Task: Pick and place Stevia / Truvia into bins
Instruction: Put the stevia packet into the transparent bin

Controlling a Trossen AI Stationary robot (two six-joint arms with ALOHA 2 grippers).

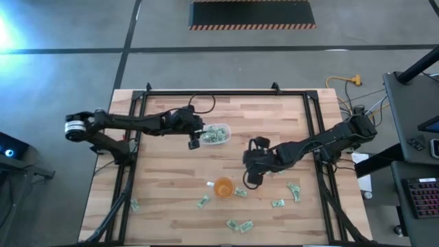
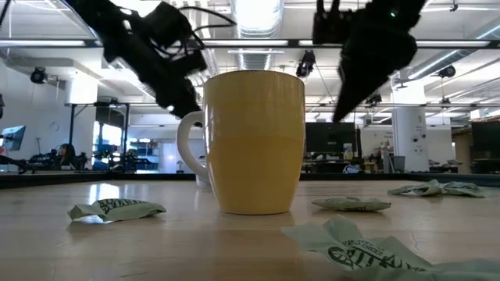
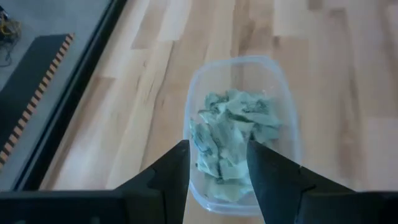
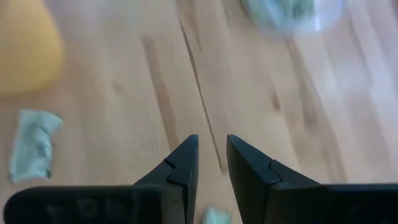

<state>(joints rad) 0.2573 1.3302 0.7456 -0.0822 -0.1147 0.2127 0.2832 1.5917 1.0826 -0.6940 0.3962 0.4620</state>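
The clear tub (image 1: 217,133) stands at mid-table with several pale green sachets (image 3: 235,140) heaped inside. My left gripper (image 1: 194,143) hovers open just above its left end, nothing between the fingers (image 3: 176,171). More sachets lie flat on the wood near the front: (image 1: 204,201), (image 1: 240,193), (image 1: 278,203), (image 1: 295,191), (image 1: 239,225). My right gripper (image 1: 251,180) hangs right of the orange cup (image 1: 223,186), pointing steeply down, its fingers (image 4: 185,163) a narrow gap apart over bare wood. One sachet (image 4: 34,152) lies off to its side, and another (image 4: 216,216) shows just below the fingers.
The orange cup (image 2: 250,140) stands between the tub and the front sachets. Its small white handle points left. One sachet (image 1: 135,204) lies by the left frame rail. Black frame rails (image 1: 317,137) run along the table's sides and far edge.
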